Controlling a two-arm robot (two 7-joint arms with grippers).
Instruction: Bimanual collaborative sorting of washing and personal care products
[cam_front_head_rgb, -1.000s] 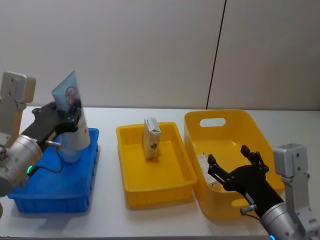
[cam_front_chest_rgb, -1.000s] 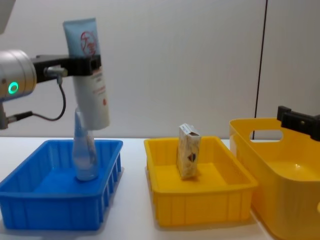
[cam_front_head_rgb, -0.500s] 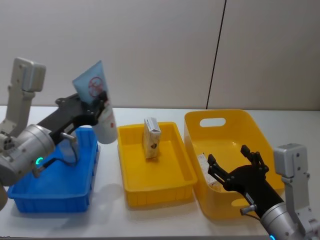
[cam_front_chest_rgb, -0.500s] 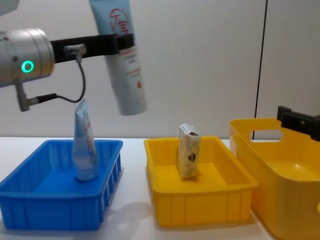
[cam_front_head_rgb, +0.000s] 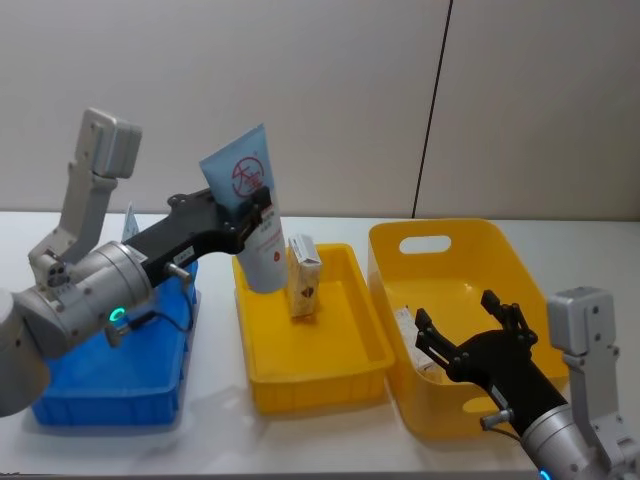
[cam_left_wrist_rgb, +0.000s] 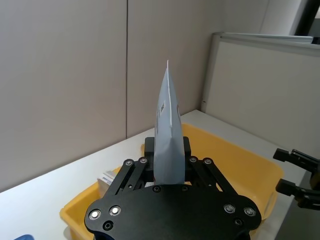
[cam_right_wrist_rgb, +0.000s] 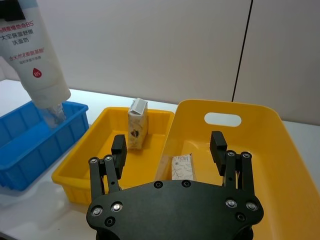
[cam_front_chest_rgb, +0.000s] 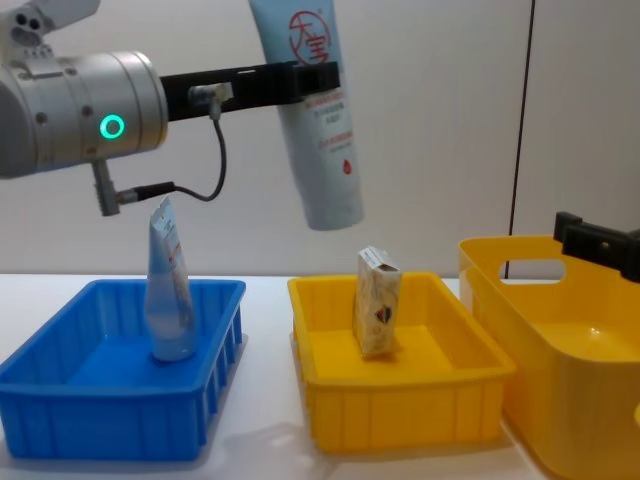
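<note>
The left gripper (cam_front_head_rgb: 255, 210) is clenched on a tube (cam_front_chest_rgb: 325, 150), cap down, and holds it in the air above the left part of the yellow tray (cam_front_head_rgb: 265, 385), near the upright carton (cam_front_head_rgb: 303, 275) inside. A second tube (cam_front_chest_rgb: 170, 290) stands in the blue tray (cam_front_chest_rgb: 100, 430). The right gripper (cam_right_wrist_rgb: 168, 150) hangs with fingers spread over the basket (cam_front_head_rgb: 480, 240), which contains a second carton (cam_right_wrist_rgb: 181, 167).

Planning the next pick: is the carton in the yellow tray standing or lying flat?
Standing: the carton rests upright on its narrow end on the floor of the yellow tray.
</note>
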